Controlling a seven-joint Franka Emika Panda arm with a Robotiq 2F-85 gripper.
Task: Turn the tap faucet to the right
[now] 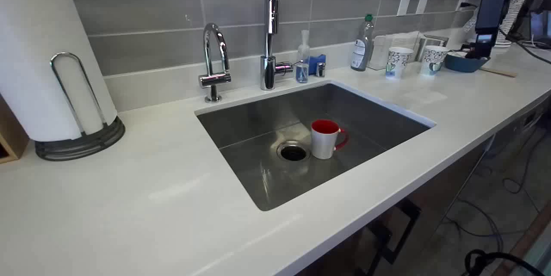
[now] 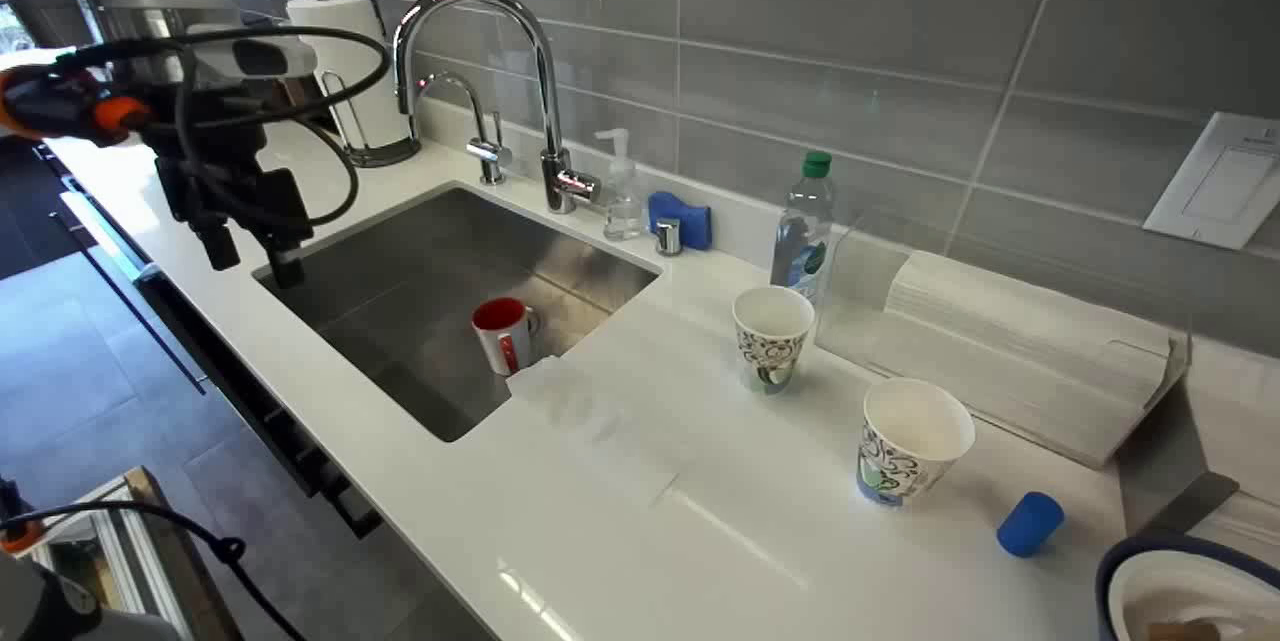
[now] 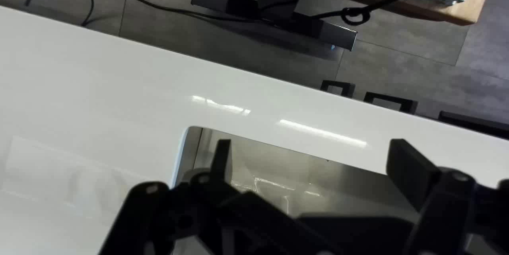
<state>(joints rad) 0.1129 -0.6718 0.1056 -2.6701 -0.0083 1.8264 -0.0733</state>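
The tall chrome tap faucet with an arched spout stands behind the sink in both exterior views (image 1: 272, 13) (image 2: 547, 86). Its side handle (image 2: 577, 185) sticks out from the body near the base; it also shows in an exterior view (image 1: 284, 68). In an exterior view the spout hangs over the sink and its top is cut off in the view with the paper towels in front. My gripper (image 2: 255, 261) is open and empty, high near the sink's front edge, apart from the faucet. In the wrist view (image 3: 310, 145) its fingers are wide apart; the faucet is out of view there.
The steel sink (image 1: 254, 181) holds a white mug with a red inside (image 1: 323, 144). A small tap (image 2: 490, 151) stands beside the faucet. A pump bottle (image 2: 624, 201), blue sponge (image 2: 682, 219), dish soap (image 2: 803, 226), and paper cups (image 2: 770, 341) stand right. Paper towels (image 1: 56, 60) stand left.
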